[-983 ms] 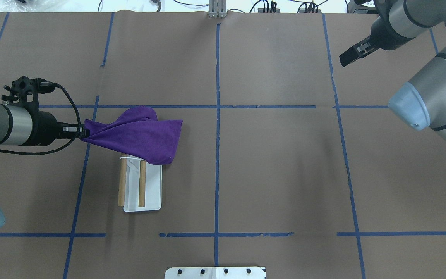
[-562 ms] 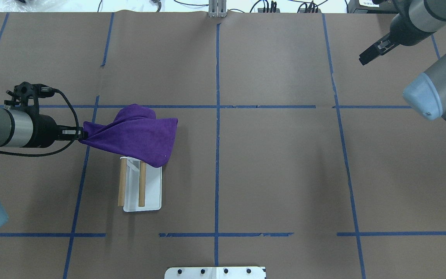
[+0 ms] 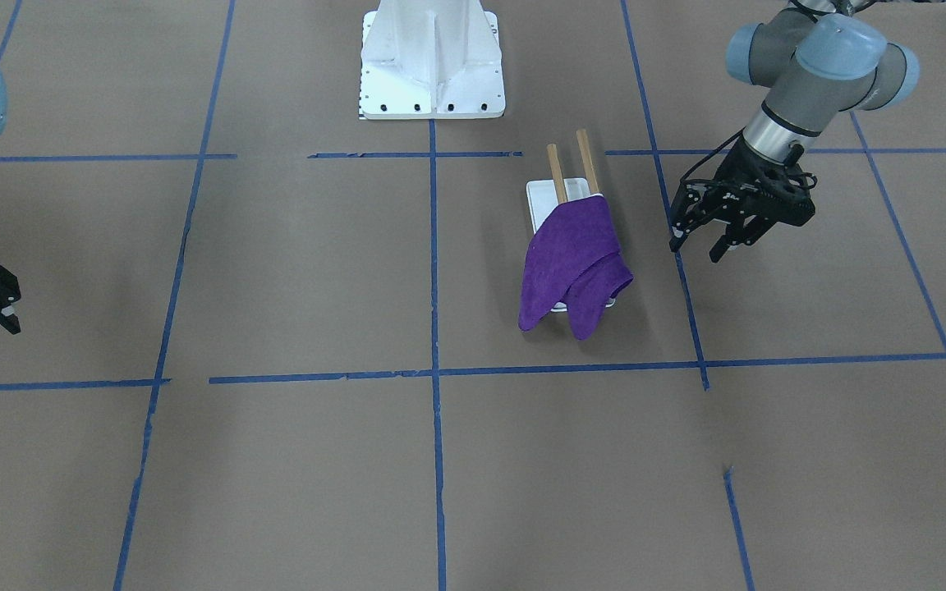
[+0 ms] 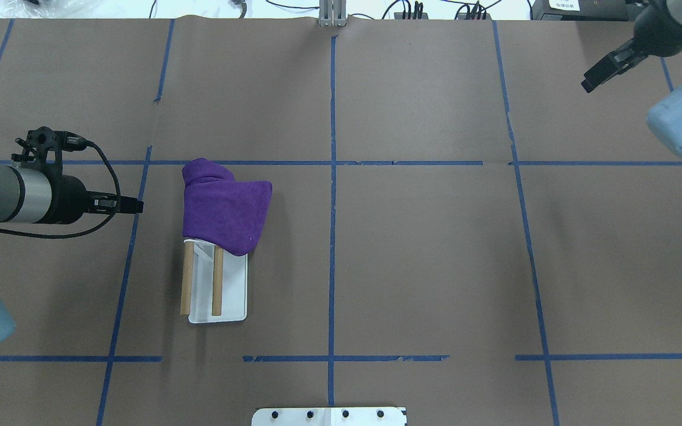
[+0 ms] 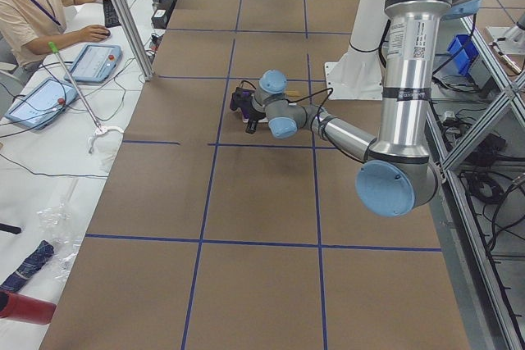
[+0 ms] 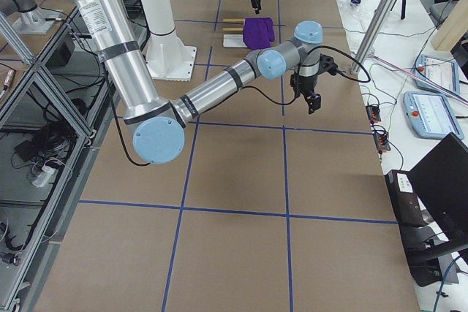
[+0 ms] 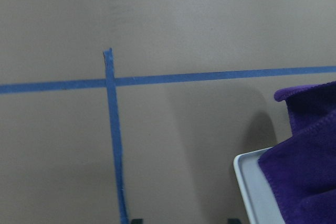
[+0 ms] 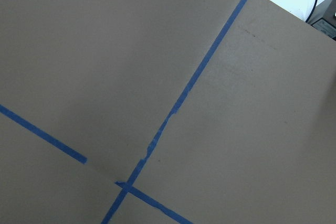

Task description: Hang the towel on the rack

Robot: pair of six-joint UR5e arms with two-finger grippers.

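Observation:
The purple towel (image 4: 222,207) lies draped over the far end of the rack, with its folds hanging over that end (image 3: 571,267). The rack's white base (image 4: 233,290) and two brown dowels (image 4: 217,281) stick out from under it towards the robot. My left gripper (image 4: 138,205) is open and empty, a short way to the left of the towel; the front view shows its fingers spread (image 3: 696,249). The left wrist view shows the towel (image 7: 310,156) and the base's edge (image 7: 251,192). My right gripper (image 4: 589,81) is open and empty at the far right (image 3: 16,310).
The large white bolted pedestal (image 3: 432,57) stands at the robot's side of the table, near the rack. Blue tape lines (image 4: 332,236) cross the brown table cover. Cables and boxes lie along the far edge (image 4: 412,10).
My left gripper has let go of the towel's corner, and the cloth has fallen onto the rack. The right arm has drawn back to the right.

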